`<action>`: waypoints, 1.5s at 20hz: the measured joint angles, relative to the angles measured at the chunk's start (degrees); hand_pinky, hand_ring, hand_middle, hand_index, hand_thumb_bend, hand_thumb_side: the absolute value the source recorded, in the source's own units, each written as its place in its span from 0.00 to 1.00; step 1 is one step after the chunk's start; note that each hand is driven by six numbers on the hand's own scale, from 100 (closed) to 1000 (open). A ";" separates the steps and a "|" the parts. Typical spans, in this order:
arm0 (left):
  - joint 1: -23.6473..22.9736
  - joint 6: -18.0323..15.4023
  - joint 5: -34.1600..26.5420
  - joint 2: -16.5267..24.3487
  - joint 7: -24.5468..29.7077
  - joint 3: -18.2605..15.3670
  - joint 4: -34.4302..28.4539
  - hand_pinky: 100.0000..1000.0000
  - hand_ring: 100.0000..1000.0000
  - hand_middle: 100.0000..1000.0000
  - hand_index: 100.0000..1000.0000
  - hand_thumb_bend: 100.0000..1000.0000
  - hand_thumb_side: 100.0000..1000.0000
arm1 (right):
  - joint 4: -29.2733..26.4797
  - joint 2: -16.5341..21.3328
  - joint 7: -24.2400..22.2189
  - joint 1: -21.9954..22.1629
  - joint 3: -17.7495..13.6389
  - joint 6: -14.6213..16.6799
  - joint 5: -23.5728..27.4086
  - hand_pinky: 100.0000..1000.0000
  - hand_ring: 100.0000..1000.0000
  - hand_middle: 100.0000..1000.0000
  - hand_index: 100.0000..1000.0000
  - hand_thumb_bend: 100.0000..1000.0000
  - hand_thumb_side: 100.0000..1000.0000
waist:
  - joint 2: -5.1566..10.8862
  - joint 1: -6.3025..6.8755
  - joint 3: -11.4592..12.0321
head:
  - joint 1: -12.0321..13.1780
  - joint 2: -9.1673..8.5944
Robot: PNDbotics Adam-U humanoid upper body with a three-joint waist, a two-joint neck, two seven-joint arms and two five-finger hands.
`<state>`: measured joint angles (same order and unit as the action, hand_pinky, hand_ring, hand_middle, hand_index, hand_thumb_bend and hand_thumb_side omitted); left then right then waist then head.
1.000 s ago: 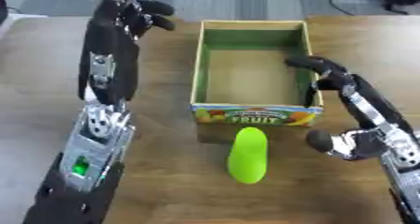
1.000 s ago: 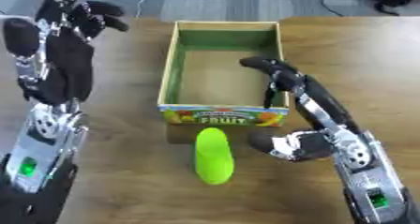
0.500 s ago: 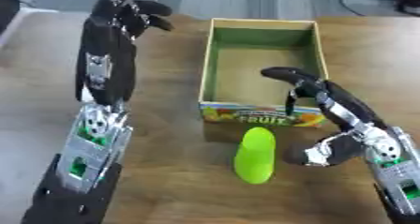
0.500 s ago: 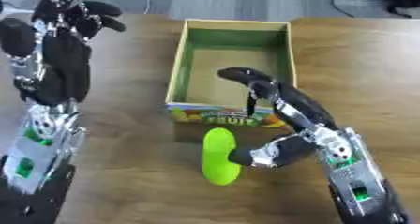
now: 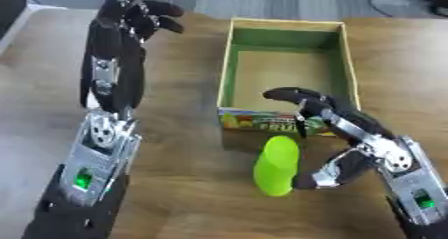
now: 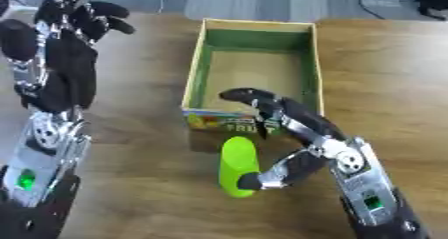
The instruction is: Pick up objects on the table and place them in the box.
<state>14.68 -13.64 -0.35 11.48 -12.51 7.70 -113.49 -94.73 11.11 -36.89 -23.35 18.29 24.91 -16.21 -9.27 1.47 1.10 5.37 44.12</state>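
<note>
The right hand is spreading wide around the lime-green object, fingers arching above it and thumb sitting just beside its right side; whether the thumb is touching it is unclear. The object is standing on the desk, right under the hand. The box is sitting just beyond the fingers. The left hand is hanging raised to the far left, fingers relaxed, holding nothing.
</note>
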 measured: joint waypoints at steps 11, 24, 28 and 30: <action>-0.01 -0.06 -0.06 0.00 0.20 0.12 0.00 0.46 0.57 0.72 0.77 0.52 0.91 | 0.01 0.00 -1.78 -0.99 -0.01 -0.18 -1.04 0.28 0.97 0.95 1.00 0.69 0.58 | 0.00 0.14 0.08 | -0.40 0.00; -0.01 0.03 -0.07 -0.01 0.44 0.12 0.00 0.46 0.57 0.72 0.77 0.52 0.91 | 1.59 0.00 -2.67 -1.84 -0.01 -0.81 -10.14 0.40 0.97 0.95 1.00 0.61 0.61 | 0.01 -0.02 0.28 | -0.88 0.00; -0.02 0.03 -0.07 -0.01 0.46 0.12 0.00 0.46 0.57 0.72 0.77 0.52 0.91 | 2.69 0.04 -3.10 -1.90 0.08 -1.24 -13.68 0.48 0.97 0.95 1.00 0.59 0.60 | 0.01 -0.02 0.28 | -0.90 0.00; -0.02 0.03 -0.07 -0.01 0.46 0.12 0.00 0.46 0.57 0.72 0.77 0.52 0.91 | 3.18 0.05 -3.30 -2.05 0.30 -1.44 -14.90 0.49 0.97 0.95 1.00 0.59 0.60 | 0.01 -0.02 0.28 | -0.90 0.00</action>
<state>14.66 -13.61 -0.42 11.47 -12.05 7.81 -113.49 -91.55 11.16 -40.19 -25.40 18.59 23.47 -31.11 -9.26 1.45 1.38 4.46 44.12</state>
